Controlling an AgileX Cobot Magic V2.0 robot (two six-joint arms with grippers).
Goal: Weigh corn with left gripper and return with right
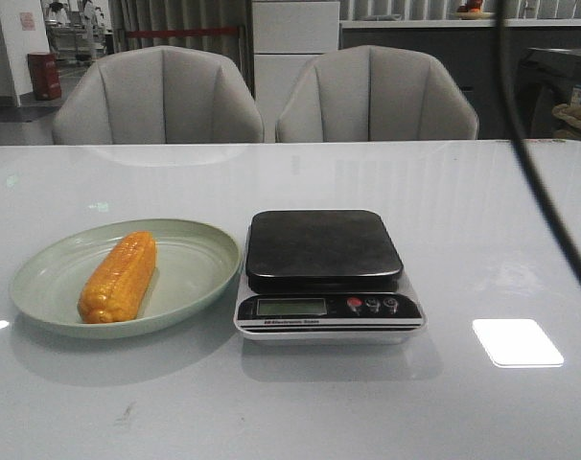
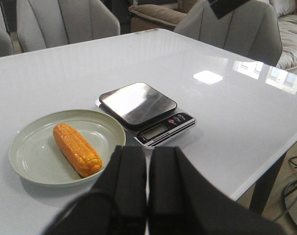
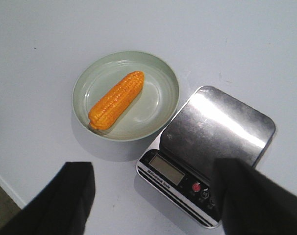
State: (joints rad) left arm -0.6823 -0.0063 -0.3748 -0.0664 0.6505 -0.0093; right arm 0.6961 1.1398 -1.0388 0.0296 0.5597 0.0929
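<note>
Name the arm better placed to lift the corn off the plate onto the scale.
Right. The corn lies on the plate, on the robot's left of the scale. The left gripper is shut and would have to open first.

The corn (image 1: pixel 119 276) lay alone in the plate (image 1: pixel 202 251), open from above — only the low rim stood around it. The scale (image 1: pixel 326 273) sat just beside the plate's right edge, its platform bare. The table (image 1: pixel 482 249) lay open right of the scale — a black cable (image 1: pixel 540 182) hung across that side.
</note>
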